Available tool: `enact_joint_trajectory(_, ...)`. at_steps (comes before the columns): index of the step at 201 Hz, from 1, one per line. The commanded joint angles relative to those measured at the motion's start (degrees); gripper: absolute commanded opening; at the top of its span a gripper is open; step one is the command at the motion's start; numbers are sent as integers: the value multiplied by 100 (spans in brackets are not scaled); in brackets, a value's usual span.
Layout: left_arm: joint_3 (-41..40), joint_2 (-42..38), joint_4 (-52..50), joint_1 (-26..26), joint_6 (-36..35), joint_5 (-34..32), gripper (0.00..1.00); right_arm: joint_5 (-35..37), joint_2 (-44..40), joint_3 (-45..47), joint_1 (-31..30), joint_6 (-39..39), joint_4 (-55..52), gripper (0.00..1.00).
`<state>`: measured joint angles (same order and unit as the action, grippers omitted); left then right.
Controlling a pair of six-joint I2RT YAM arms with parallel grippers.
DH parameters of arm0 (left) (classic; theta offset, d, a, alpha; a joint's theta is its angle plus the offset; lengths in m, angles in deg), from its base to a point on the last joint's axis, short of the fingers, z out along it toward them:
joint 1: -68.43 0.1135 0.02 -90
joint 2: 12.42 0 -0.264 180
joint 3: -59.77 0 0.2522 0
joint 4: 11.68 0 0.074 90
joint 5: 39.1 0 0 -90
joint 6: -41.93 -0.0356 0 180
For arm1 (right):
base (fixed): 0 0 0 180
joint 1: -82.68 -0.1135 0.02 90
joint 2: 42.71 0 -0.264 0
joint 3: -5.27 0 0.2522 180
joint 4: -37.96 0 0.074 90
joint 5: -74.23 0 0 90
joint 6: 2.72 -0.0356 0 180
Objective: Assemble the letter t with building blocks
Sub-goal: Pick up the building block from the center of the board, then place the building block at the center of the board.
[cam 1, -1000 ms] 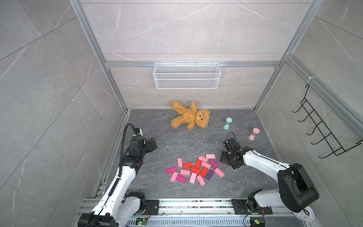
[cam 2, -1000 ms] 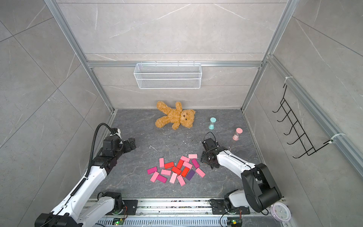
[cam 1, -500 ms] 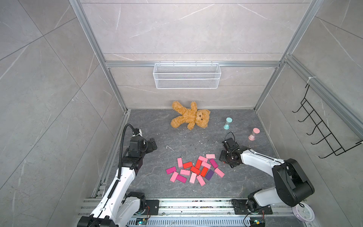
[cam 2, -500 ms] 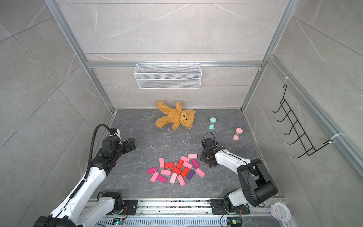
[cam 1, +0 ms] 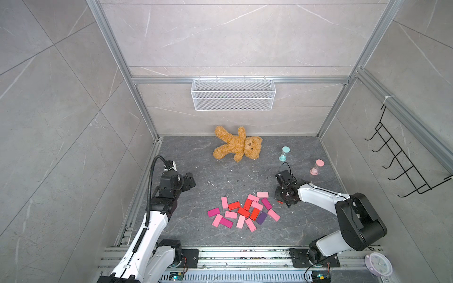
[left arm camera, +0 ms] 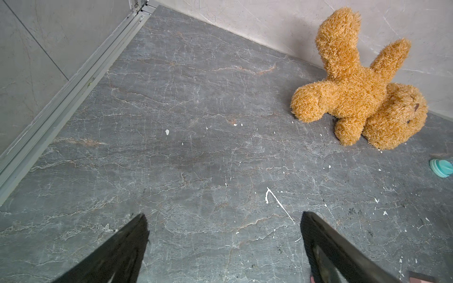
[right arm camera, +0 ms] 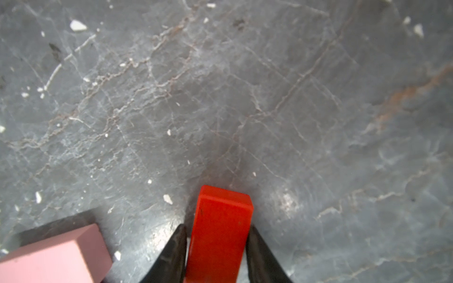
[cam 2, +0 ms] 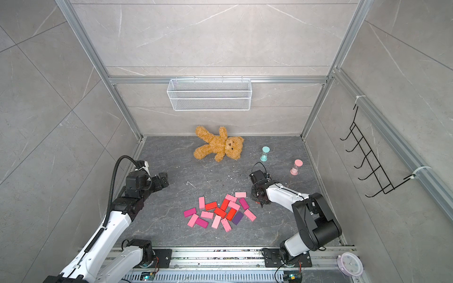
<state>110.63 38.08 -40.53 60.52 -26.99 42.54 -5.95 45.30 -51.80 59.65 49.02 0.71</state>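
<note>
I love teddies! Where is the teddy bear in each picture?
Top view: teddy bear against the back wall.
Top view: against the back wall too.
Left wrist: lying against the back wall.
Right wrist: not in it.
Shared landmark: teal hourglass beside it, except the right wrist.

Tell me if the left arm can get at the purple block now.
Probably, though awkwardly. The left tool is open over bare floor, but the purple block lies at the far side of the building blocks, a red block close against it; the arm must reach across them.
</note>
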Motion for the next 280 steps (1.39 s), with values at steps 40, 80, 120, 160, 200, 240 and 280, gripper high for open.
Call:
enact_joint_trajectory(40, 88, -160, -80, -5, 98, 49, 99, -50, 111, -509, -18, 954, -578, 22)
enact_joint_trajectory(80, 65, -254, -125, -10, 105, 54, 99, -125, 311, -1292, 112, 1660, -1060, 22)
enact_joint_trajectory(120, 19, -355, -121, -8, 122, 80, 99, -28, 880, -2188, 332, 2536, -1440, 22)
enact_joint_trajectory(160, -14, -462, -152, -5, 121, 71, 99, -316, 1494, -2875, 628, 3157, -1551, 23)
enact_joint_trajectory(200, -34, -476, -134, -10, 115, 80, 100, -328, 1967, -3292, 864, 3381, -1514, 23)
enact_joint_trajectory(240, -35, -475, -134, -10, 106, 70, 99, -359, 2250, -3569, 1058, 3427, -1388, 23)
enact_joint_trajectory(280, -45, -506, -161, -7, 98, 74, 99, -376, 2557, -3818, 1163, 3320, -1435, 23)
